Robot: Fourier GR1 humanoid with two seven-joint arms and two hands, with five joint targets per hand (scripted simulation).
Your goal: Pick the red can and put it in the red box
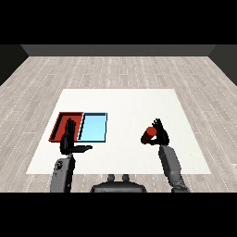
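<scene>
The red can (149,134) is at the right of the table, upright, and my right hand (161,135) is curled round its right side. Whether it is lifted off the white table (125,106) I cannot tell. The red tray (60,121) lies at the left, partly hidden by my left hand (69,138). That hand is held flat with straight fingers and thumb stuck out to the right, holding nothing.
A light blue tray (93,127) lies right beside the red tray, between it and the can. The table's front edge runs just past my forearms. Grey wooden floor surrounds the table.
</scene>
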